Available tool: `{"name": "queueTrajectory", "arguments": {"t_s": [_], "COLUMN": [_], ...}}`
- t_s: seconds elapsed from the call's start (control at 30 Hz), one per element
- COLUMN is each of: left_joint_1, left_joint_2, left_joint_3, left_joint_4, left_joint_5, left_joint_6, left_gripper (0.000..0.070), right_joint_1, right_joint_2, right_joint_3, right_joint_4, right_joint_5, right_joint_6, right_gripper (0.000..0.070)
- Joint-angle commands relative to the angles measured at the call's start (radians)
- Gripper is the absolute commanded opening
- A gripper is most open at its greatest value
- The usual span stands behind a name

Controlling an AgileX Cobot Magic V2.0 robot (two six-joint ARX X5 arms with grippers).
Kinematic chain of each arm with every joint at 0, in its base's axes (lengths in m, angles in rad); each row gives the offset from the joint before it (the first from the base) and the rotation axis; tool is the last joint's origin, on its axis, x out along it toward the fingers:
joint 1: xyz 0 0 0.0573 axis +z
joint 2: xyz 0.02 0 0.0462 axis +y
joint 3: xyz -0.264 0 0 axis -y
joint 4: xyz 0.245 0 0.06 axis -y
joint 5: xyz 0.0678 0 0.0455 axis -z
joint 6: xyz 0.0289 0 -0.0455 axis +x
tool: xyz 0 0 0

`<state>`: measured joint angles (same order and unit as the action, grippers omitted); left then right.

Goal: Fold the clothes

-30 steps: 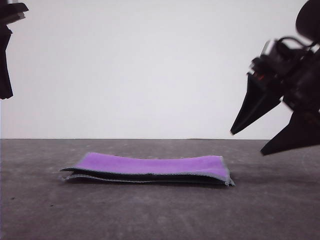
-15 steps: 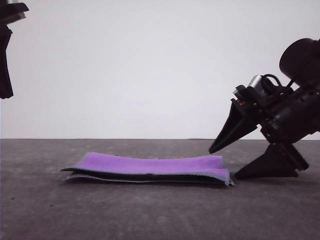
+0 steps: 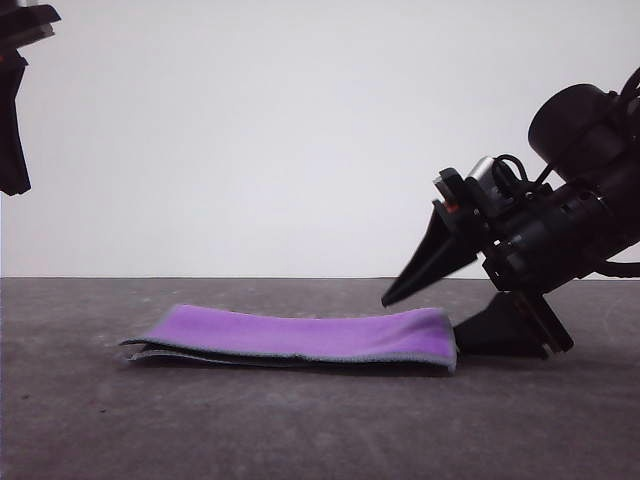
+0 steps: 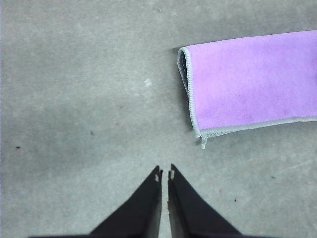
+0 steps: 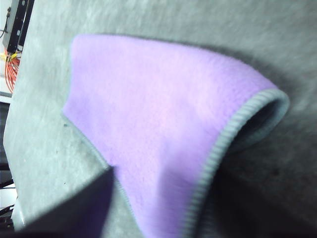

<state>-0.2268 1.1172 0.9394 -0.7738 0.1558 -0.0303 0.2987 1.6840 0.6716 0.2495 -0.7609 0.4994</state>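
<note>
folded cloth [image 3: 300,337], plush purple pile with ribbed light-grey edging, lying flat on the rough grey table [image 3: 320,430], doubled layers showing at both ends. right gripper [image 3: 420,315] at the cloth's right end, jaws spread wide: upper finger above the purple face, lower finger on the table at the edge. left gripper [image 4: 165,174] raised, fingertips nearly together, holding nothing.

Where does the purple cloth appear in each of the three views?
Front view: cloth lies flat, low centre, on the grey table.
Left wrist view: its end fills the upper right.
Right wrist view: it spans the middle.
Shared landmark: the light grey stitched edging.
</note>
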Motion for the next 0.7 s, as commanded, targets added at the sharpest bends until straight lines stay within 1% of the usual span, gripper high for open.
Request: {"name": "queueTrajectory", "arguments": {"t_s": [0.0, 0.03, 0.1, 0.17, 0.33, 0.67], "left_joint_1": [-0.003, -0.003, -0.003, -0.003, -0.003, -0.003], "left_joint_2": [0.006, 0.006, 0.006, 0.006, 0.006, 0.006], "left_joint_3": [0.01, 0.01, 0.01, 0.01, 0.01, 0.01], "left_joint_4": [0.008, 0.008, 0.008, 0.008, 0.008, 0.008], "left_joint_5": [0.002, 0.002, 0.002, 0.002, 0.002, 0.001], "left_joint_6": [-0.005, -0.005, -0.005, -0.005, -0.005, -0.005], "left_gripper": [0.0004, 0.0004, 0.0004, 0.0004, 0.0004, 0.0004], "right_joint_1": [0.004, 0.004, 0.004, 0.004, 0.015, 0.106], "right_joint_2": [0.021, 0.021, 0.021, 0.021, 0.021, 0.022], "right_joint_3": [0.019, 0.021, 0.026, 0.034, 0.065, 0.142], "right_joint_4": [0.006, 0.006, 0.006, 0.007, 0.007, 0.002], "right_joint_5": [-0.005, -0.006, -0.006, -0.01, -0.051, -0.038], "right_joint_6": [0.01, 0.009, 0.006, 0.006, 0.014, 0.021], "right_gripper": [0.0099, 0.0046, 0.0012, 0.0008, 0.0008, 0.0008]}}
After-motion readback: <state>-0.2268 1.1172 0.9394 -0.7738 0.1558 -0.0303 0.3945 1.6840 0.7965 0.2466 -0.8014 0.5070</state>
